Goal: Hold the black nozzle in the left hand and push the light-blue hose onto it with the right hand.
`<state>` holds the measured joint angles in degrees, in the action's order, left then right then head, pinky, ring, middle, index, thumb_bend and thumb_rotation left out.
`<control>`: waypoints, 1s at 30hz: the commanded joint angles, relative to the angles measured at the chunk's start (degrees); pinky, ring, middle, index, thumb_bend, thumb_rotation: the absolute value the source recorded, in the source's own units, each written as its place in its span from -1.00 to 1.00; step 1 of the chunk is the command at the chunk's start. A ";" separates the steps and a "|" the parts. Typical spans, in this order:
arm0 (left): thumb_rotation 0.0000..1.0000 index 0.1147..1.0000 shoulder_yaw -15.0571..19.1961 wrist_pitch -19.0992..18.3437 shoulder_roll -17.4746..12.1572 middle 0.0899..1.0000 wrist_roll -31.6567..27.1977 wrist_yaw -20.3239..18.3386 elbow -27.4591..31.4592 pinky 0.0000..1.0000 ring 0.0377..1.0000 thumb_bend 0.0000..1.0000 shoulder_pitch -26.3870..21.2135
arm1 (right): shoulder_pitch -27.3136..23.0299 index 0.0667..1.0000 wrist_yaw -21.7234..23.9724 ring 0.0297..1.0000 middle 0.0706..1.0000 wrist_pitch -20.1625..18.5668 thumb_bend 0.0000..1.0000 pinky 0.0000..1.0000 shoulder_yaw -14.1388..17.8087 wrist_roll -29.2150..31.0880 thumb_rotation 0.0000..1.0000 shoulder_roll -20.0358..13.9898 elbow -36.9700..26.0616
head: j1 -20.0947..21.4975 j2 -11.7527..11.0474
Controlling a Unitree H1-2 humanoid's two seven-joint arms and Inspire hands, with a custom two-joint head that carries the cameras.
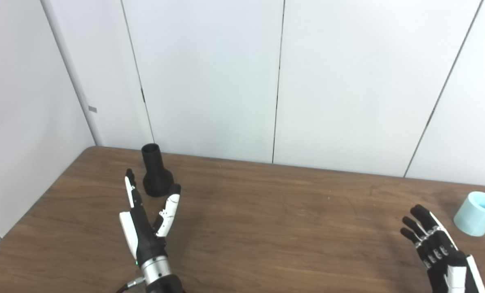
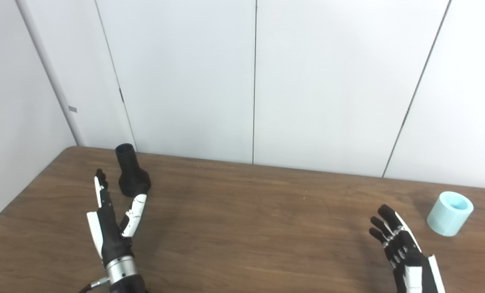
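Observation:
The black nozzle (image 1: 156,171) stands upright on the brown table near its far left corner, narrow end up. Just in front of it my left hand (image 1: 146,221) is open, thumb and fingers spread on either side of the nozzle's base without touching it. The light-blue hose piece (image 1: 477,213), a short open cylinder, stands at the table's right side. My right hand (image 1: 440,248) is open below and left of it, fingers pointing up and to the left, away from it, with a gap between them. Neither hand holds anything.
The wooden table (image 1: 275,219) ends at a rounded far left corner. White wall panels (image 1: 209,77) rise directly behind the table's far edge, close behind the nozzle.

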<state>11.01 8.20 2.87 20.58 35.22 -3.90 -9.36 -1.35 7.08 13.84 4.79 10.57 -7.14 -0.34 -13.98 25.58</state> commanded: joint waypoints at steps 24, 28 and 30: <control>-0.03 0.76 1.21 -7.37 -15.90 0.91 4.11 -2.88 -8.21 1.00 1.00 0.39 -4.30 | 2.29 0.70 -0.01 0.70 0.76 -1.26 0.25 0.63 0.37 0.59 1.00 0.24 2.11 | 0.50 1.06; -0.03 0.76 0.79 -7.71 -16.91 0.90 2.82 -4.49 -8.58 1.00 1.00 0.40 -4.79 | 2.40 0.69 -0.05 0.70 0.76 -1.64 0.25 0.62 0.36 0.55 1.00 0.39 1.65 | 0.62 1.37; -0.04 0.73 1.07 -9.36 -16.76 0.90 0.59 -6.97 -7.71 1.00 1.00 0.40 -5.21 | 2.43 0.69 -0.09 0.70 0.76 -1.84 0.24 0.61 0.35 0.48 1.00 0.49 1.47 | 0.62 1.37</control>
<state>12.02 -0.48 -13.27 22.28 29.81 -12.39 -12.95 -1.27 7.03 11.86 5.03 10.64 -7.16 -0.96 -13.36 26.89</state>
